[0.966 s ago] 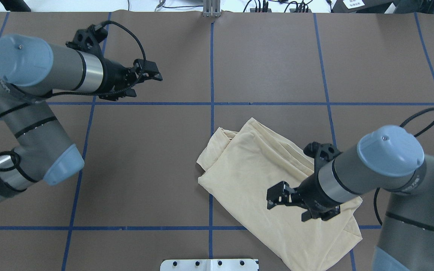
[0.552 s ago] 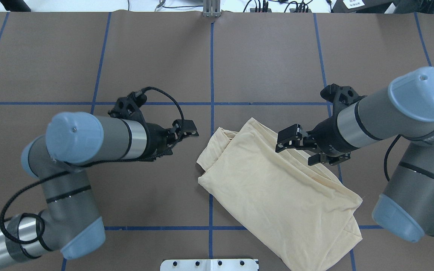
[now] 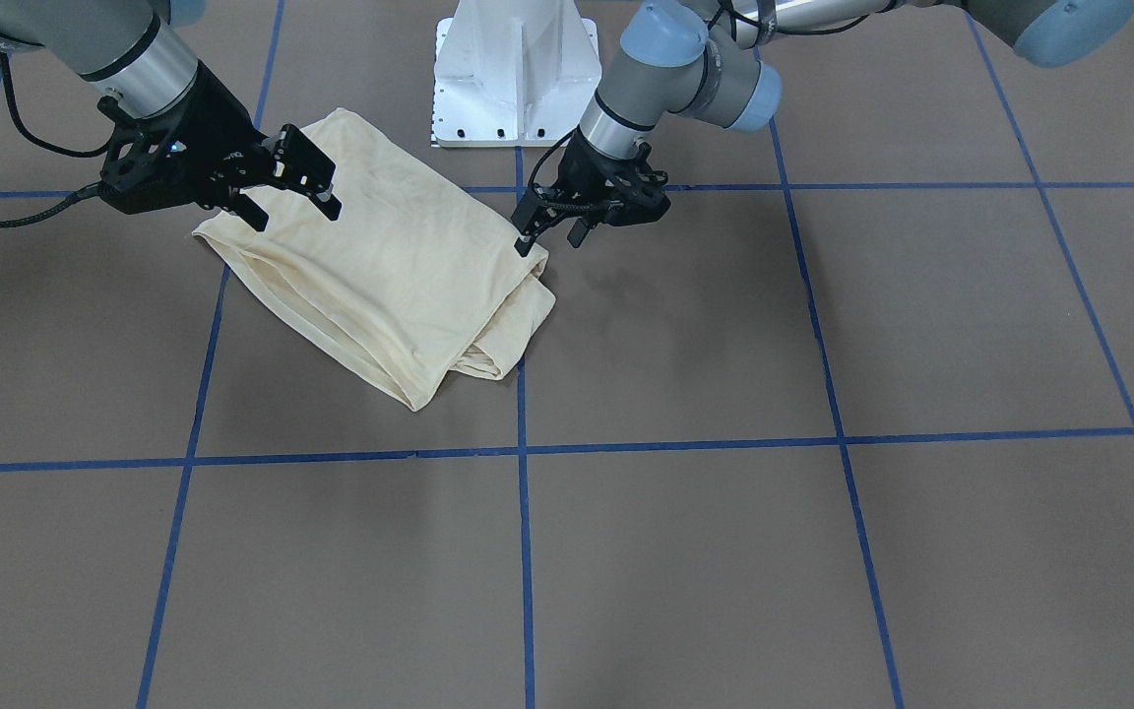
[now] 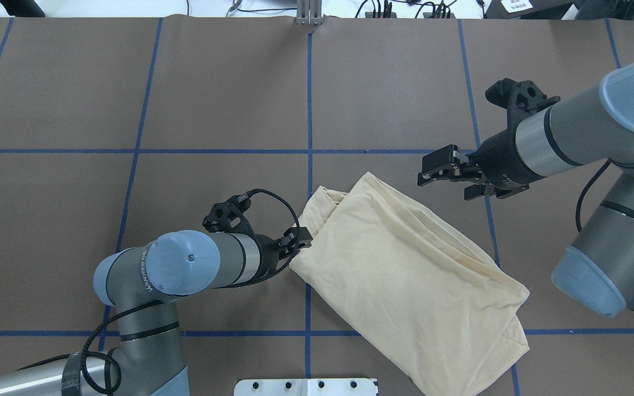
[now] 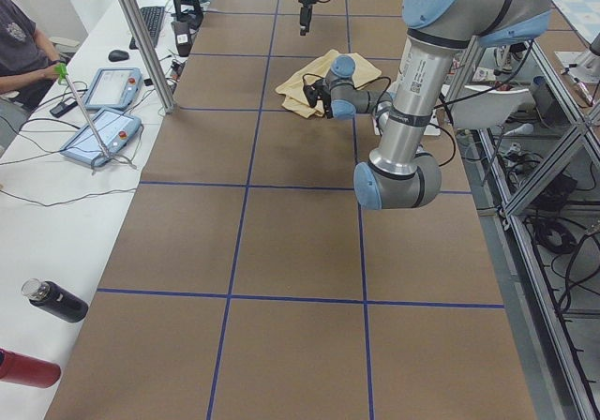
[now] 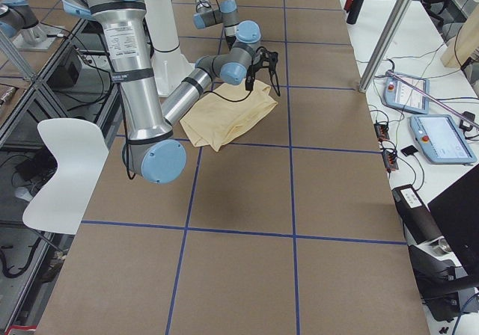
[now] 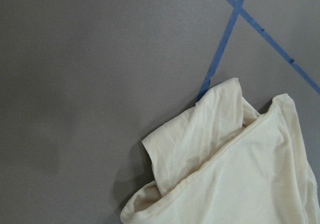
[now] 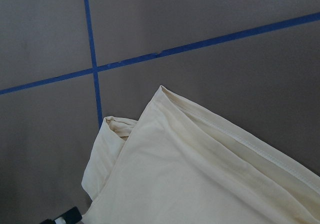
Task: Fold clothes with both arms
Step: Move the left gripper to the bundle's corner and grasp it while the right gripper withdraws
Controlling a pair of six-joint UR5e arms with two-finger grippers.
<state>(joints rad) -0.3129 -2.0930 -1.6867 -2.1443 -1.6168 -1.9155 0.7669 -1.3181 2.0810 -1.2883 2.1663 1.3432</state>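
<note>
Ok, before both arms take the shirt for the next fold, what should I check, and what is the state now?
1. Left gripper open: ok.
2. Right gripper open and empty: ok.
3. T-shirt lying wholly on the table: ok.
4. Left gripper at the T-shirt's corner: ok; touching it: cannot tell.
5. Right gripper above a T-shirt edge: cannot tell, the views disagree.

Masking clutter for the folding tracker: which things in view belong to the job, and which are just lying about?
Job: T-shirt, left gripper, right gripper.
Lying about: pedestal base, teach pendants, black bottle, white chair.
</note>
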